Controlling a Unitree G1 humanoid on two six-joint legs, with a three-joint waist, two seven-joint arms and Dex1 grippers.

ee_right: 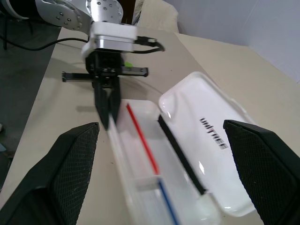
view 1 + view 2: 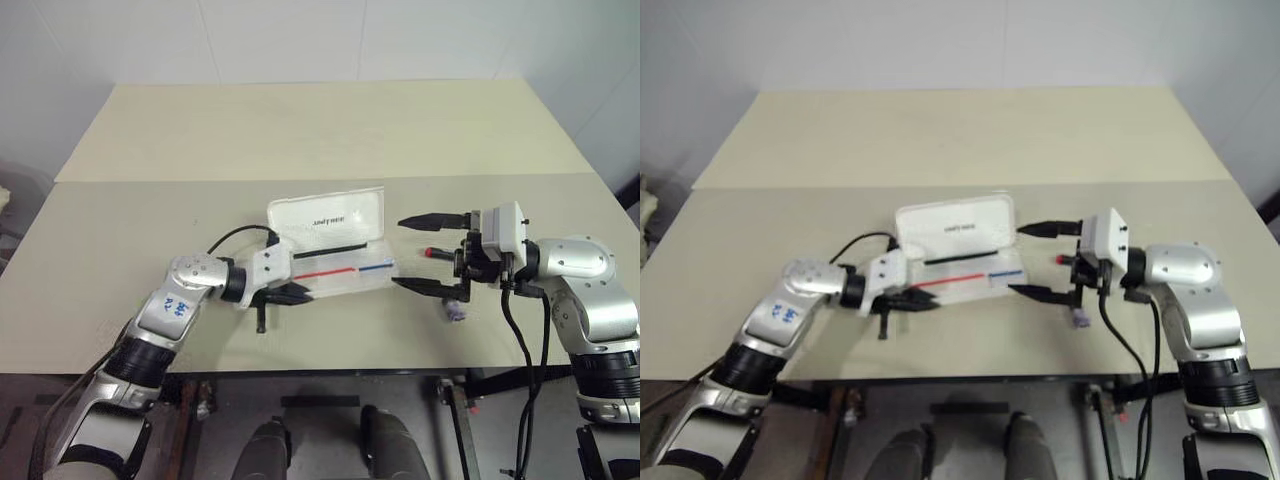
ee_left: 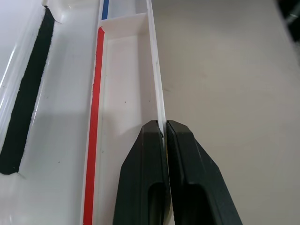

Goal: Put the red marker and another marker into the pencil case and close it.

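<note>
Between the left gripper's (image 3: 164,136) shut fingers, the front wall of the open pencil case (image 2: 335,268) is pinched, likely to keep it steady. Just beside the wide-open, empty right gripper (image 2: 425,252), the red marker (image 2: 436,253) is seen on the table (image 2: 300,130).

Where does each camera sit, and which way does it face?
Left eye and right eye views: on the head, looking forward and down at the table, both arms and the open pencil case.
Left wrist view: along the left gripper, shut on the case's front wall.
Right wrist view: between the open right gripper fingers, across the case toward the left gripper.
Shared: the wrist views both show the red and blue stripes inside the case.
</note>
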